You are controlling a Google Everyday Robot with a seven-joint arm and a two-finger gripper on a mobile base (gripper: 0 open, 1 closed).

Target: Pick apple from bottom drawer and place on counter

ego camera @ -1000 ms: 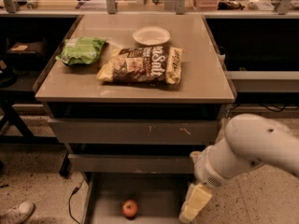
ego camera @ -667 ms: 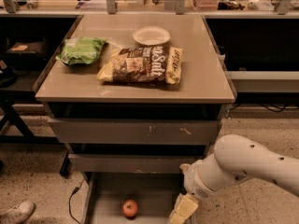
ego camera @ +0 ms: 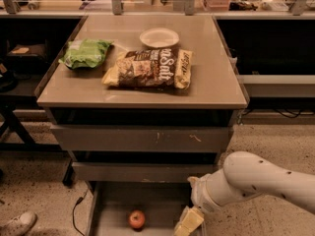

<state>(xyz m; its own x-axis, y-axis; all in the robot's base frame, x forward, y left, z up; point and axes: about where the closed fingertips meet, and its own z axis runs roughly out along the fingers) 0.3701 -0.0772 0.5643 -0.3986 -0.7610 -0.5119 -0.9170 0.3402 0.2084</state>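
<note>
The gripper (ego camera: 187,223) hangs low over the open bottom drawer (ego camera: 115,203) — whether it is open or closed, I cannot tell. The apple (ego camera: 137,219) lies near it, to its left in the view, not touching. The counter (ego camera: 216,85) is well above.

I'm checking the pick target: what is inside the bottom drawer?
The apple lies on the floor of the bottom drawer. The gripper hangs over its right side, apart from the apple. The arm covers the right corner; the front edge is out of frame.
</note>
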